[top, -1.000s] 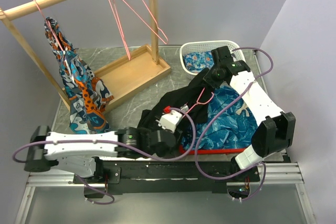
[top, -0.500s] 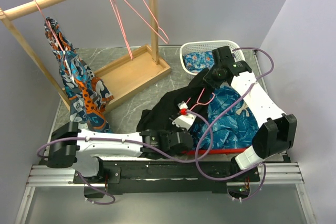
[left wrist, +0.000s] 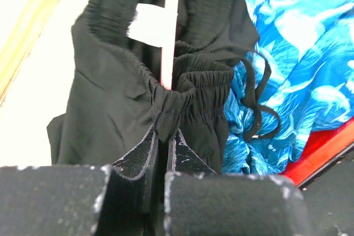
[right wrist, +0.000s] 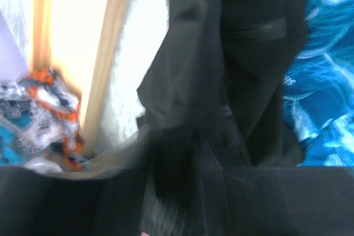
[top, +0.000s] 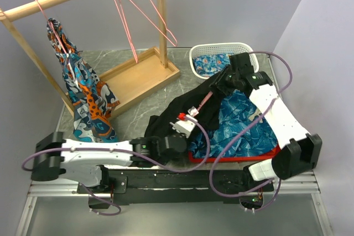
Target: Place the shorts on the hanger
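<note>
Left end effector (left wrist: 164, 136) has just closed, pinching the waistband of shorts (left wrist: 105, 103) lying mid counter (top: 141, 109). Pink hanger (left wrist: 170, 31) sits threaded inside. Right end effector (top: 224, 81) has shifted at the far hem; view blurred, cannot tell its grip. Likely a handover.

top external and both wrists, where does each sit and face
top external: high behind the robot, facing down at the table; left arm, right arm show.
left wrist: on left arm, facing the left end effector shut on shorts.
right wrist: on right arm, facing shorts past the blurred right end effector.
shared: shorts, blue cloth.
</note>
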Available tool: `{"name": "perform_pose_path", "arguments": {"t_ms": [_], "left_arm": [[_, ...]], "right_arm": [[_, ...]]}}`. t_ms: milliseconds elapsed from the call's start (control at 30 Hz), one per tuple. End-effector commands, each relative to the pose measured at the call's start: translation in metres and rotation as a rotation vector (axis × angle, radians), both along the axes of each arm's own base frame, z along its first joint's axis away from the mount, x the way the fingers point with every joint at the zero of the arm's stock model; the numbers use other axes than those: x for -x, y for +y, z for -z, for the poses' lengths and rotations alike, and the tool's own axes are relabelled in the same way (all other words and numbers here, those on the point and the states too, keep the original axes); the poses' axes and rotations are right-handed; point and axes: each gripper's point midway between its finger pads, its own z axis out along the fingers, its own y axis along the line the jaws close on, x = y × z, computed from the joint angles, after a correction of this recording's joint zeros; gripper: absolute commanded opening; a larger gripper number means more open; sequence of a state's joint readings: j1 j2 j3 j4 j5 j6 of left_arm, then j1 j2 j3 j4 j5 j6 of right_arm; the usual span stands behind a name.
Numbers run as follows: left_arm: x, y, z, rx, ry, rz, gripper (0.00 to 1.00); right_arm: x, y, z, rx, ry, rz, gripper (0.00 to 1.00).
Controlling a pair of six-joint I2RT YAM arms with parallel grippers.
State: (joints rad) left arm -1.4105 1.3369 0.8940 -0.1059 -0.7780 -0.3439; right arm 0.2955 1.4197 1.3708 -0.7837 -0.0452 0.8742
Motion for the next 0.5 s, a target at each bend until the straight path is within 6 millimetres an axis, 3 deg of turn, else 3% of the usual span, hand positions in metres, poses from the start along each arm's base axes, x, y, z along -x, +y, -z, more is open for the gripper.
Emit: {"name": "perform_pose_path", "arguments": {"t_ms": [0, 67, 167, 367, 467], "left_arm": [[-0.005, 0.006, -0.053, 0.215, -0.027, -0.017, 0.01], [-0.003, 0.009, -0.060, 0.242, -0.023, -0.010, 0.01], [0.000, 0.013, -0.065, 0.249, -0.011, 0.001, 0.01], [0.008, 0.025, -0.094, 0.291, 0.012, 0.023, 0.01], [0.012, 0.035, -0.113, 0.310, 0.022, 0.034, 0.01]], "right_arm": [[0.011, 0.010, -0.046, -0.068, -0.186, -0.120, 0.57], [0.015, 0.012, -0.053, -0.075, -0.221, -0.144, 0.73], [0.019, 0.008, -0.075, -0.057, -0.290, -0.156, 0.84], [0.033, -0.006, -0.138, -0.022, -0.465, -0.151, 1.00], [0.041, -0.012, -0.171, -0.005, -0.567, -0.155, 1.00]]}}
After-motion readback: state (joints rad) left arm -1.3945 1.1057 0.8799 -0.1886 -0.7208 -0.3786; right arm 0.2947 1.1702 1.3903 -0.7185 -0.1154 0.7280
